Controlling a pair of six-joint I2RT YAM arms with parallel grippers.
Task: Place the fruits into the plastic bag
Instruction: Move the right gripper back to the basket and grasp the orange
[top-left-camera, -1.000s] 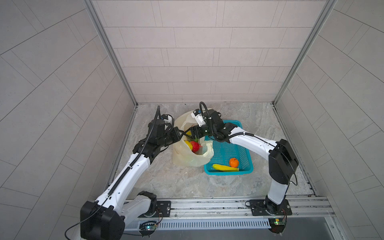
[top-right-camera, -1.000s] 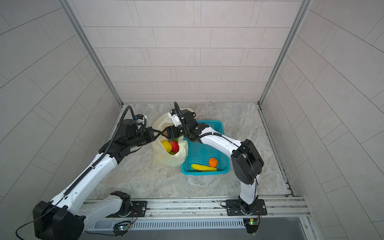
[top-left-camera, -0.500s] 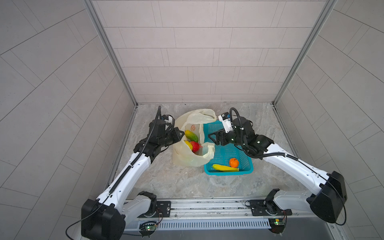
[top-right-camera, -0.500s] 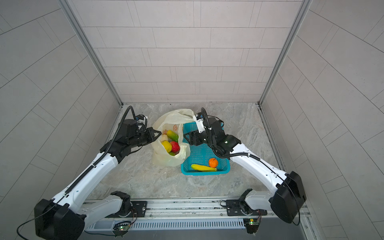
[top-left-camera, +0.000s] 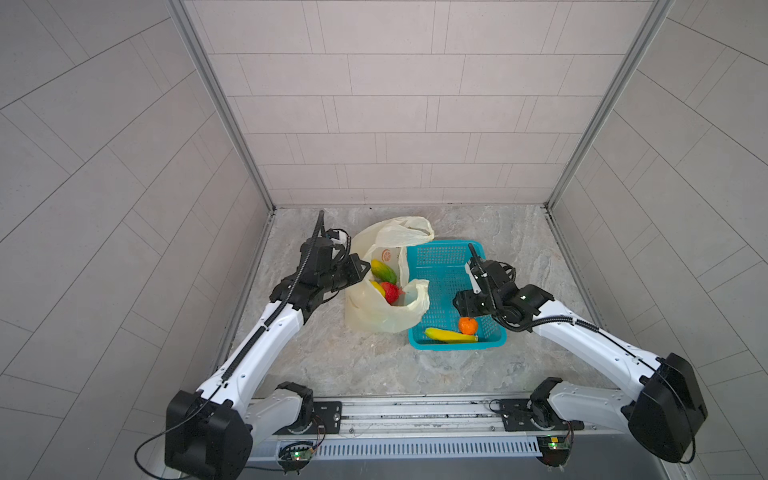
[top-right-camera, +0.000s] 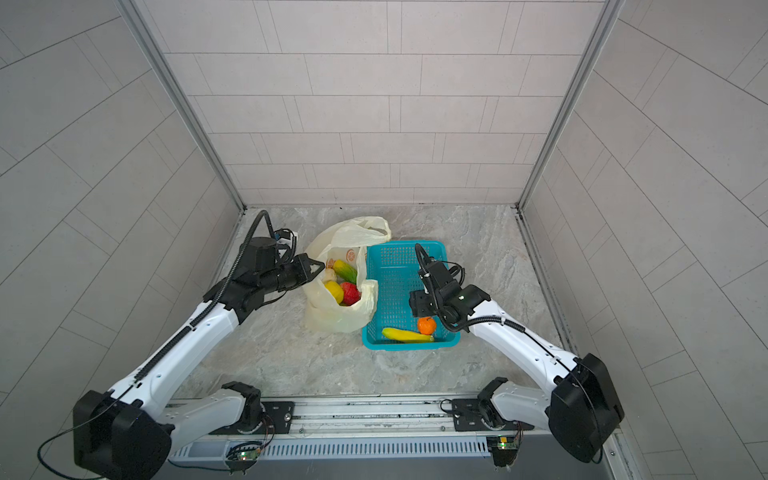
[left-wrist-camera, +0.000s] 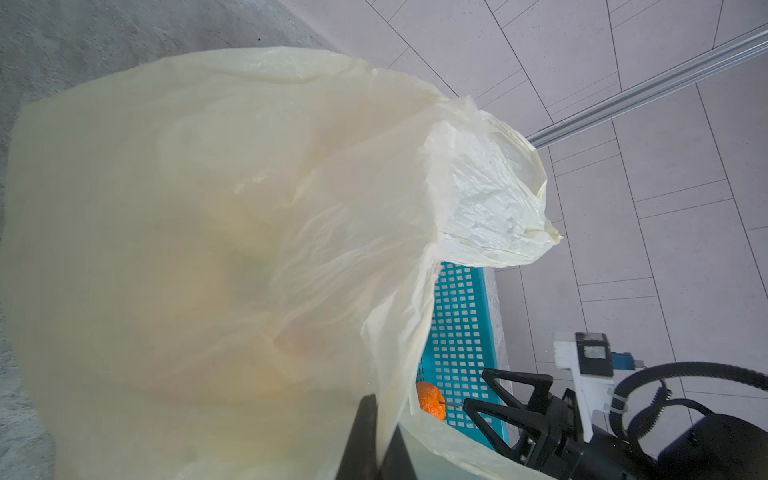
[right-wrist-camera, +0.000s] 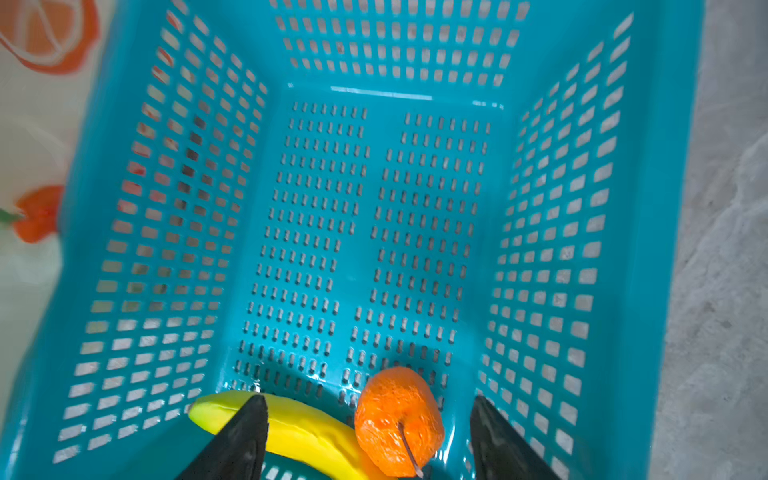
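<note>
The cream plastic bag (top-left-camera: 386, 316) (top-right-camera: 332, 320) stands open left of the teal basket. My left gripper (top-left-camera: 365, 268) (left-wrist-camera: 378, 419) is shut on the bag's rim and holds its mouth up. Inside lie a green-yellow oblong fruit (top-left-camera: 383, 271), a red fruit (top-left-camera: 390, 292) and a yellow lemon (top-right-camera: 333, 291). A banana (top-left-camera: 449, 335) (right-wrist-camera: 299, 432) and a tangerine (top-left-camera: 468, 325) (right-wrist-camera: 399, 419) rest at the basket's near end. Just above these two my right gripper (top-left-camera: 462, 306) (right-wrist-camera: 368, 401) hangs open, its fingers either side of the tangerine.
The teal perforated basket (top-left-camera: 440, 245) (right-wrist-camera: 665, 208) sits against the bag's right side on the marble floor. Tiled walls close the space on three sides. A metal rail (top-left-camera: 415, 411) with both arm bases runs along the front.
My right gripper left the bag's mouth and swung right and nearer, down over the basket's near end. The green-yellow fruit now lies in the bag. The left gripper kept its hold.
</note>
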